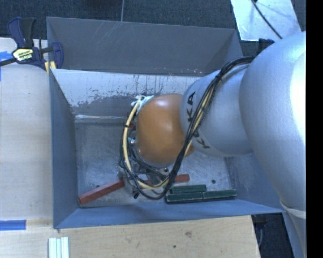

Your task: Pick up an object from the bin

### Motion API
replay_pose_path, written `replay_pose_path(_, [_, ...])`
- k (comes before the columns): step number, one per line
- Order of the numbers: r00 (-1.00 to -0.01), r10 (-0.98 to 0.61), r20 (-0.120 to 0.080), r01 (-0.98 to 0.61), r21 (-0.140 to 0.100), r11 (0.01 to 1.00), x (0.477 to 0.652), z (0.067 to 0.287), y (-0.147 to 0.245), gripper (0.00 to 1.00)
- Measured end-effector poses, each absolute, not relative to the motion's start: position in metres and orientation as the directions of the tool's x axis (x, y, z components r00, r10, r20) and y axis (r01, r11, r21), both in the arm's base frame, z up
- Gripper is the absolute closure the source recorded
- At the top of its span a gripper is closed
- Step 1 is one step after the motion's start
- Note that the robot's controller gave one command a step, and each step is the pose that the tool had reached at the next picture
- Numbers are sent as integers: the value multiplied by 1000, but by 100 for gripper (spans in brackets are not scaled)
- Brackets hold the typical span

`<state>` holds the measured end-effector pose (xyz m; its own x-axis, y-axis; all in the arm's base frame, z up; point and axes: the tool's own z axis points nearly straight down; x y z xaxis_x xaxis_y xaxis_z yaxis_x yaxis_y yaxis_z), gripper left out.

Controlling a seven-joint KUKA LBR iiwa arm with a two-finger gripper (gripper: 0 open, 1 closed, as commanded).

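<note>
Where the silver-grey arm [242,106] reaches in from the right, its orange dome-shaped cover [159,128] and a loop of yellow and black cables [130,144] hang over the middle of the grey metal bin [64,144]. Beneath them the gripper [141,180] sits low near the bin floor, masked by cover and cables; whether it is open or closed, or has hold of anything, cannot be told. Nearest to it lies a red-brown flat stick [101,192], slanting across the near left of the floor, its inner end running under the cables. A short reddish end [181,178] shows just right of the cables; whether it belongs to the same stick cannot be told. Three dark green flat bars [200,193] lie together along the near wall, right of the gripper.
</note>
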<state>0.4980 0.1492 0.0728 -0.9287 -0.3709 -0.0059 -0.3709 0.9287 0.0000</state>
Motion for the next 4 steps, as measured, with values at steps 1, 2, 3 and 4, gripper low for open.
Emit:
replay_pose_path(1, [-929,-371,-2,-371,0,929,497,71,149,0])
replay_pose_path(2, [-929,-371,-4,-371,1,929,498,72,149,100])
replay_pose_path(3, [-927,-375,-12,-375,-3,927,536,195,134,100])
replay_pose_path(4, [-678,-735,-7,-735,-6,679,551,259,97,100])
